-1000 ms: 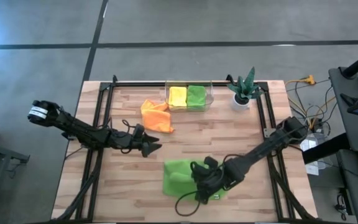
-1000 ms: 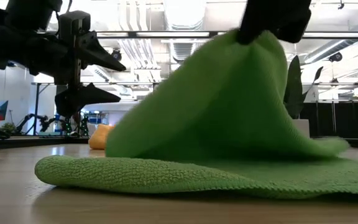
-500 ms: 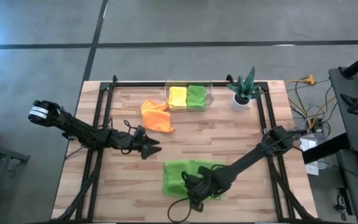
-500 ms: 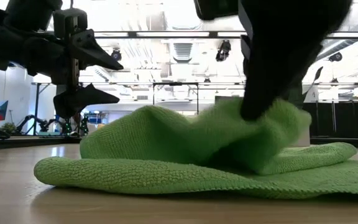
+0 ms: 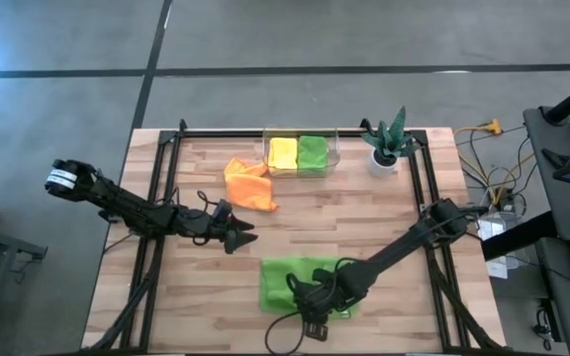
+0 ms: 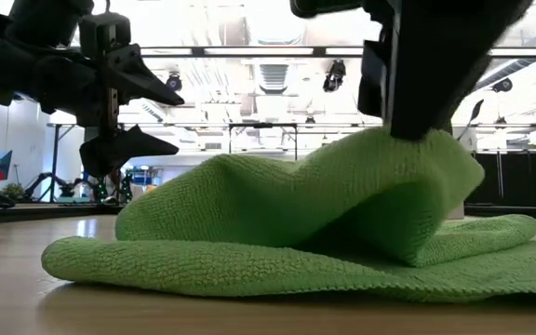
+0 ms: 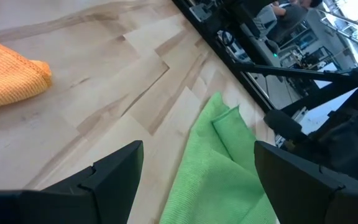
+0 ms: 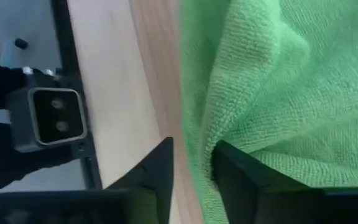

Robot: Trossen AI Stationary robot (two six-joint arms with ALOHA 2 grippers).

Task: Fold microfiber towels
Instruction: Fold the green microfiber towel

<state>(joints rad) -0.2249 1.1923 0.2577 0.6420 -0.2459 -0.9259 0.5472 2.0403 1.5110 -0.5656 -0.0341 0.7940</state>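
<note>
A lime green towel (image 5: 283,279) lies near the table's front edge, one side folded up and over the rest (image 6: 249,214). My right gripper (image 5: 310,299) stands over it, pointing steeply down, opening at that raised fold (image 6: 426,149). My left gripper (image 5: 243,233) hovers open above bare wood to the towel's far left, touching nothing; its wrist view shows the towel (image 7: 219,165) ahead. An orange towel (image 5: 248,184) lies crumpled farther back. A yellow towel (image 5: 283,153) and a second green one (image 5: 313,153) sit folded in a clear box. My right gripper has a rolled-over edge of the green towel (image 8: 195,146) between its two fingers (image 8: 157,171); how many layers, I cannot tell. The fingers come from above, slanting down. The raised fold stands humped above the rest of the towel, which lies flat on the table.
The clear box (image 5: 331,156) stands at the back middle, and a spiky plant in a white pot (image 5: 388,143) at the back right. A small camera (image 8: 55,124) sits at the table's near edge beside the towel. Bare wood lies between the two arms.
My right gripper has gone down and toward the table's near edge with the towel's edge. The towel, drawn up into a tall peak a second ago, now forms a low fold laid over its flat part. My left arm has kept still.
</note>
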